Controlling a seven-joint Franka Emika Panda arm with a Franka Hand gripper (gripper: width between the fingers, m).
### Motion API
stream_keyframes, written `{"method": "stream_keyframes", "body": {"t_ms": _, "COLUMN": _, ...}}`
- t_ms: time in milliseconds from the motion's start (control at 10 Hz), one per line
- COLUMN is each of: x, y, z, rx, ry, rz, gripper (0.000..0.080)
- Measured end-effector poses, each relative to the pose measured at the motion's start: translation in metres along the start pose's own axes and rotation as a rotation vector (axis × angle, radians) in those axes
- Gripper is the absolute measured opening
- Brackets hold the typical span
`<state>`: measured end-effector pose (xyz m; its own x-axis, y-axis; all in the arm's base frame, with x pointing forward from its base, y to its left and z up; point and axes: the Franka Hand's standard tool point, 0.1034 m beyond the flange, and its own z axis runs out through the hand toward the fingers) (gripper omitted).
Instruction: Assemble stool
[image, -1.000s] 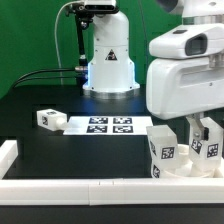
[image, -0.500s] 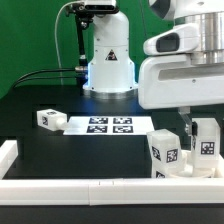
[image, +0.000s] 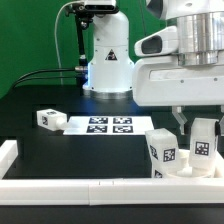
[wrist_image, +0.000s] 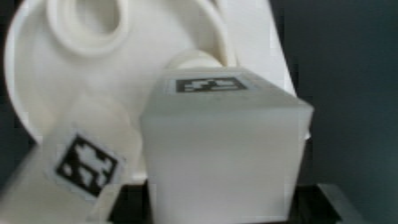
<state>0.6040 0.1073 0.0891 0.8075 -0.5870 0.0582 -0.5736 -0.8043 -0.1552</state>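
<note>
Gripper (image: 198, 130) looks clamped on held leg (wrist_image: 222, 150), upright, long axis approx. vertical. Seat (wrist_image: 45, 110) lies straight beyond the leg end, w/ a round socket close by. Second leg (image: 163, 152) stands just beside.

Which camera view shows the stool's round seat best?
The wrist view: the seat fills the upper left of the frame, with its curved rim and round socket plain, behind a tagged leg. The exterior view shows little of it, with legs standing in front.
</note>
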Motion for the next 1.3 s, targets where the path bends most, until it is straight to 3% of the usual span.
{"method": "stream_keyframes", "body": {"t_ms": 500, "x": -0.003, "y": 0.004, "z": 0.0, "rx": 0.004, "ry": -0.018, "rz": 0.398, "gripper": 0.0333}}
{"method": "stream_keyframes", "body": {"t_ms": 700, "x": -0.008, "y": 0.002, "z": 0.001, "rx": -0.007, "ry": -0.038, "rz": 0.687, "gripper": 0.0333}}
{"method": "stream_keyframes", "body": {"t_ms": 900, "x": -0.009, "y": 0.001, "z": 0.003, "rx": 0.001, "ry": -0.059, "rz": 0.943, "gripper": 0.0333}}
{"method": "stream_keyframes", "body": {"t_ms": 1000, "x": -0.009, "y": 0.001, "z": 0.003, "rx": 0.001, "ry": -0.06, "rz": 0.928, "gripper": 0.0409}}
{"method": "stream_keyframes", "body": {"t_ms": 1100, "x": -0.01, "y": 0.001, "z": 0.003, "rx": 0.002, "ry": -0.06, "rz": 0.89, "gripper": 0.0409}}
{"method": "stream_keyframes", "body": {"t_ms": 1200, "x": -0.01, "y": 0.0, "z": 0.002, "rx": 0.004, "ry": -0.061, "rz": 0.872, "gripper": 0.0544}}
{"method": "stream_keyframes", "body": {"t_ms": 1300, "x": -0.011, "y": -0.002, "z": -0.007, "rx": -0.005, "ry": -0.076, "rz": 0.738, "gripper": 0.0544}}
